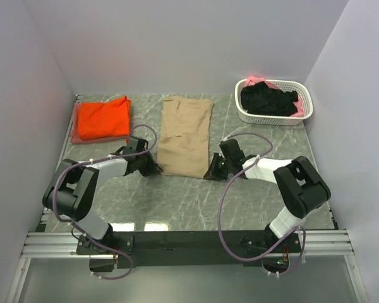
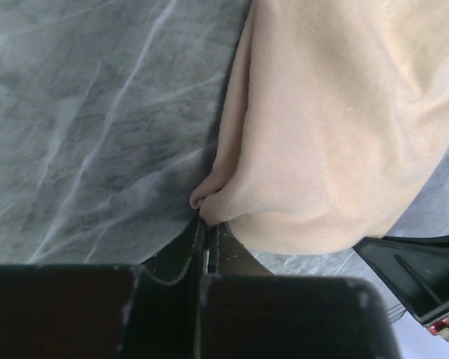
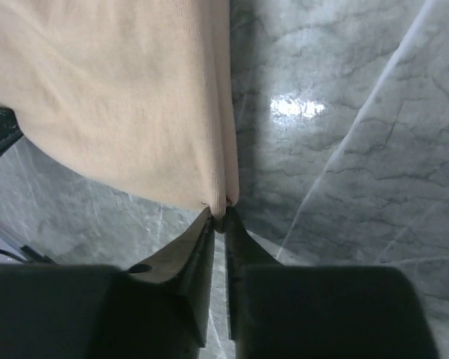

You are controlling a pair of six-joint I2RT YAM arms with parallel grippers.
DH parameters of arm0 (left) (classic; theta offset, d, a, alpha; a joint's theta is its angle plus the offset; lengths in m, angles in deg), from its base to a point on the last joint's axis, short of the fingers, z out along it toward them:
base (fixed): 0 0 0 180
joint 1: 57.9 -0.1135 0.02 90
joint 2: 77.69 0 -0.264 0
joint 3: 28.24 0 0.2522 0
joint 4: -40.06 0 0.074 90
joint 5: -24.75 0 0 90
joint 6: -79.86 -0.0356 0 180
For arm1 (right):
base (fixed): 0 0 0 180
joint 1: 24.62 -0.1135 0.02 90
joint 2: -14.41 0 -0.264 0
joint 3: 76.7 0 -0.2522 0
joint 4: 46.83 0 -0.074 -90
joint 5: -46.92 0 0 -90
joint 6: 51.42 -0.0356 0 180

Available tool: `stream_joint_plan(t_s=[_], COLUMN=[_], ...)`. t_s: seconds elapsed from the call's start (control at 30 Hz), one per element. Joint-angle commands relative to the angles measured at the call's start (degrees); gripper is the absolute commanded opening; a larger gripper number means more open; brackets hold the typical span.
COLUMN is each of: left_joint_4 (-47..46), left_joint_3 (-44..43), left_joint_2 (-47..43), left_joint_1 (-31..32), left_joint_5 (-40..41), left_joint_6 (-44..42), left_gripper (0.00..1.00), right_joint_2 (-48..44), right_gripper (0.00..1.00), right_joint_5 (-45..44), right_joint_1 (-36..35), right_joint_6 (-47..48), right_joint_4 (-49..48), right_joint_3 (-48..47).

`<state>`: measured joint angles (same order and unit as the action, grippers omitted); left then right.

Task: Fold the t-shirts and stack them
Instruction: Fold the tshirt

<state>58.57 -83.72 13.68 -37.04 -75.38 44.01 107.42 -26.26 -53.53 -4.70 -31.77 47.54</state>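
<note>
A grey marbled table [image 1: 177,208], walled in by pale panels, carries the scene. Two black-and-white arms reach inward from its near edge, the left arm [image 1: 82,189] and the right arm [image 1: 300,183] each trailing a looped purple cable [image 1: 224,208].

Between them, at the centre of the table, the tan shirt [image 1: 185,136] lies flat as a long folded strip running from the far side toward the arms. The orange shirt [image 1: 103,118] lies folded at the far left, well apart from the tan one, with a strip of pinkish cloth [image 1: 82,139] showing under its near edge. At the far right stands a white slotted basket [image 1: 265,118], holding crumpled black shirts [image 1: 268,100] and a bit of pink shirt [image 1: 256,79] at its far rim.

The left gripper [image 1: 156,169] sits low at the tan shirt's near-left corner. In its wrist view the fingers [image 2: 198,247] are pressed together, pinching a small pucker of the tan cloth at the tips. The right gripper [image 1: 210,173] is at the near-right corner. In its wrist view the fingers [image 3: 202,247] meet at the tips on the corner of the hem, and the cloth there is nipped between them while the rest of the shirt rests on the table.
</note>
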Motion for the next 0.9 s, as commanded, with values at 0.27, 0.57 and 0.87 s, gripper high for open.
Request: stream_joint_plan(t_s=[0.27,0.57,0.87], left_joint_4=[2.8,14.0,29.7], left_joint_3=[9.4,19.1,19.7], left_joint_2=[-9.1,-31.2,-50.6], left_joint_1=[0.6,10.0,17.5], left_joint_5=[4.6,7.2,8.9], left_joint_6=[1.4,8.2,16.6], left_gripper=[0.01,0.01,0.01], right_joint_2=[-4.6,-18.1,-28.3], right_gripper=[0.0,0.0,0.0], right_joint_5=[0.0,-4.5,-9.5], right_joint_1=[-1.5,-12.6,-22.2], right_joint_6=[1.1,-0.7,-6.8], right_joint_4=[1.0,12.9,21.8], right_joint_3=[4.5,8.6,7.8])
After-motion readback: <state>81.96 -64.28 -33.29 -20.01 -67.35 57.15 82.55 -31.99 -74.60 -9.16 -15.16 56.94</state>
